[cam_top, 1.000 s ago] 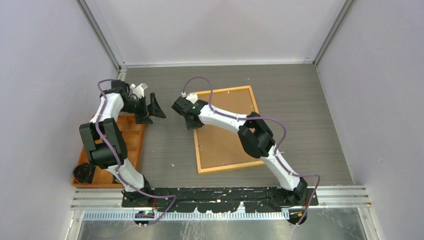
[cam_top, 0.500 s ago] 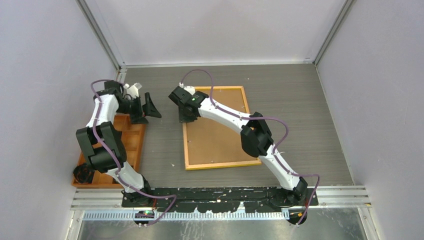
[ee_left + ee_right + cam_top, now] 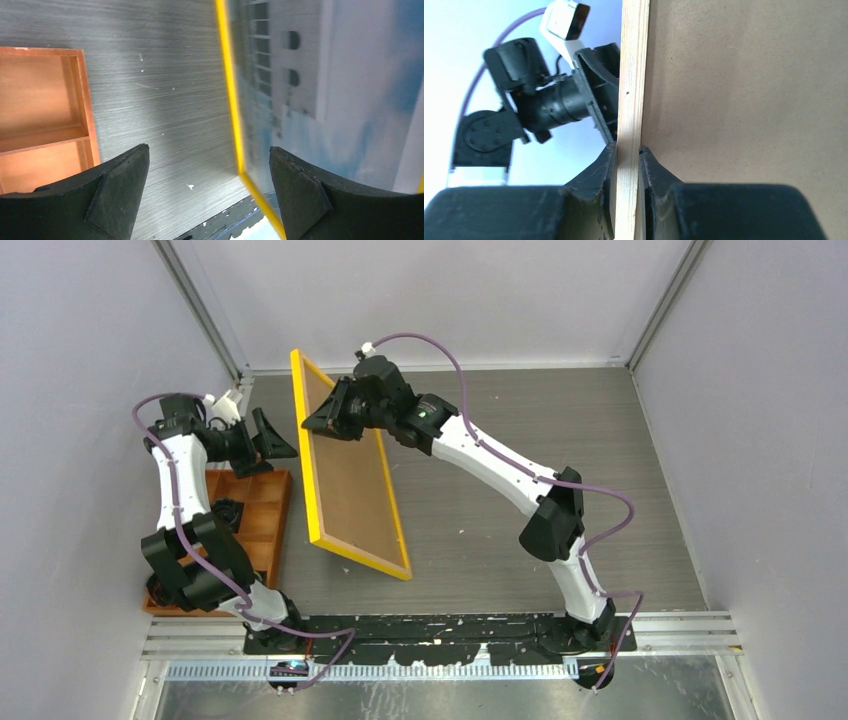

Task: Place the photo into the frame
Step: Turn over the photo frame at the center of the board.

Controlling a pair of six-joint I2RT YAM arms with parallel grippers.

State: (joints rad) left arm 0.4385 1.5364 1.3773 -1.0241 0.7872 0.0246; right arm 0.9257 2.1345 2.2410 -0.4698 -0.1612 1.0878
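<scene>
Steeply tilted frame, front leftward, lengthwise near-far

Bright, even light, soft shadows on the grey table; the thin yellow picture frame is blurred close-up.

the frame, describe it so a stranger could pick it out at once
On the grey table, look left of centre, where the right gripper pinches a flat rectangle tilted up on edge. That is the frame: bright yellow rim, brown backing, unlike the orange tray beside it.
</scene>
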